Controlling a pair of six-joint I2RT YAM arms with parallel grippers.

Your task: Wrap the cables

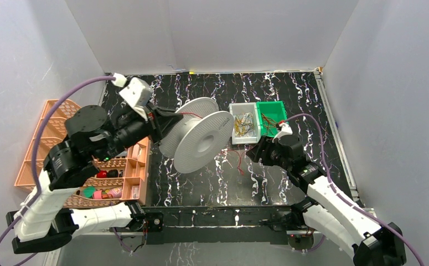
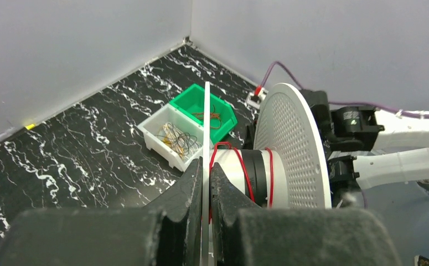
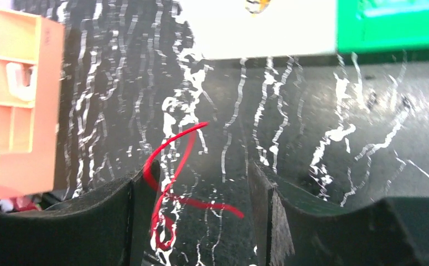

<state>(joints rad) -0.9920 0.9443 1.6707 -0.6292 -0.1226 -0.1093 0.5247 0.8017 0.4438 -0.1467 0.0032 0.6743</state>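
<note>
The white bin point(image 1: 243, 123), just to the right of the spool point(image 1: 198, 136), is seen to hold a tangle of short yellowish-gold wires. The green bin point(image 1: 272, 113), touching the white bin on the side away from the spool, holds a few thin red and dark strands. The orange compartment tray point(image 1: 51, 138), to the left of the spool against the side wall, has small red, green and pink items in the compartments nearest the arm bases; what they are cannot be told. The spool is held off the table point(image 1: 201, 183) with its axis roughly level. One flange is pinched edge-on between the pressed-together fingers of the left gripper point(image 2: 206, 169). A few turns of red cable point(image 2: 239, 166) are wound round the hub. A loose length of it hangs above the marbled surface below and to the right of the spool, between the fingers of the right gripper point(image 3: 203, 177). These fingers are spread, and the strand runs just beside one of them without being clamped. A stretch of marbled surface separates the spool from the near edge. Both bins stand well apart from the far wall, and the green bin is well apart from the right-hand rail.
</note>
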